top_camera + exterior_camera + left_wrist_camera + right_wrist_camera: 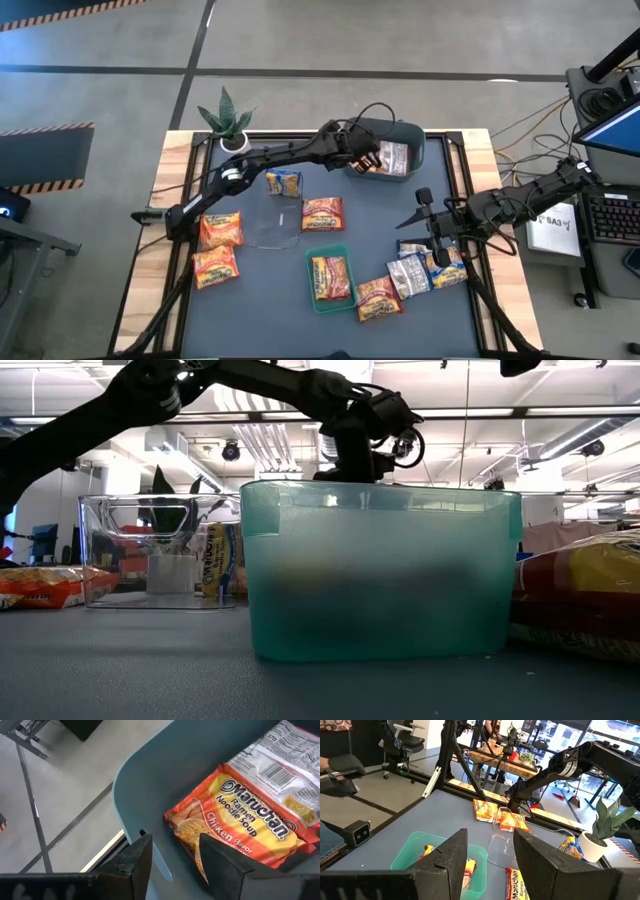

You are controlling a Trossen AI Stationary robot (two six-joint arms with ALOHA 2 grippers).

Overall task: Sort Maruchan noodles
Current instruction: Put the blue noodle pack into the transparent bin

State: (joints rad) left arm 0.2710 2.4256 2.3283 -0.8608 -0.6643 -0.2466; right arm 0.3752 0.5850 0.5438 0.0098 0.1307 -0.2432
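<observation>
Dark fingers of the left gripper (172, 862), spread apart and empty, hover over the grey-blue bin (150, 785). Inside, an orange Maruchan packet (235, 827) lies flat, long axis slanting toward the bin's wall. Right gripper (428, 215) hangs open above scattered packets (425, 270).

Two packets (391, 157) lie in the bin (412, 135) at the table's back, one packet (330, 276) in the tray (313, 298) near the front

Bare counter (250, 300) between left packets (219, 247) and green tray (329, 278); clear container (274, 226) mid-counter, plant (229, 118) at far left corner obstruct.
</observation>
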